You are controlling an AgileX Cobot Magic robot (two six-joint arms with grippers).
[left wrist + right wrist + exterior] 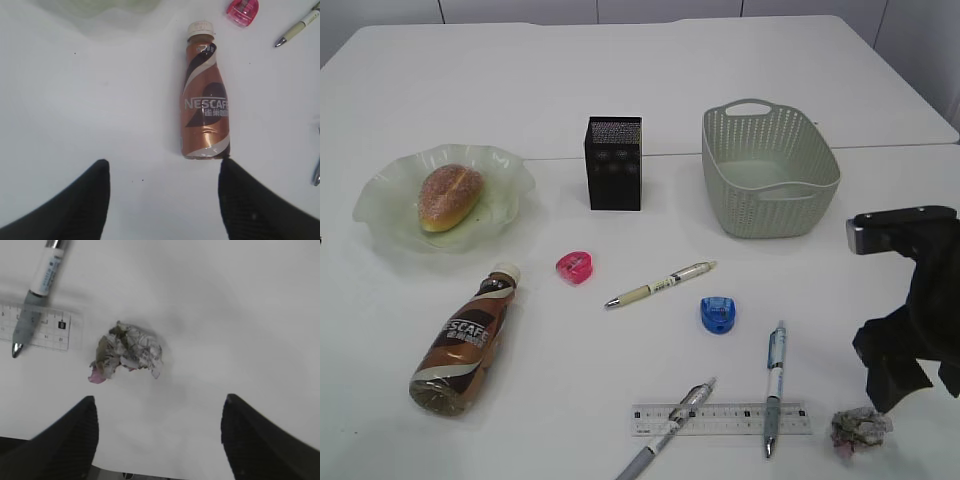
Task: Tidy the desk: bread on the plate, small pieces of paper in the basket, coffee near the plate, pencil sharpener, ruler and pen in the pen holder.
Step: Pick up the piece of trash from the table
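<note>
The bread (448,195) lies on the green plate (380,210) at the left. In front of the plate the coffee (465,342) lies on its side, cap toward it. My left gripper (163,166) hovers open just in front of the bottle's base (206,95), holding nothing. A crumpled paper ball (127,352) sits at the front right, and my right gripper (160,400) is open just to the right of it, empty. The ruler (720,418) lies under the tips of two pens (775,385). A pink pencil sharpener (574,266) and a blue one (718,313) lie mid-desk. Behind them stand the pen holder (614,163) and basket (768,170).
A third, cream pen (660,284) lies between the two sharpeners. The right arm (910,330) stands over the desk's front right corner, close to the desk's near edge. A seam runs across the desk (650,60) behind the holder and basket.
</note>
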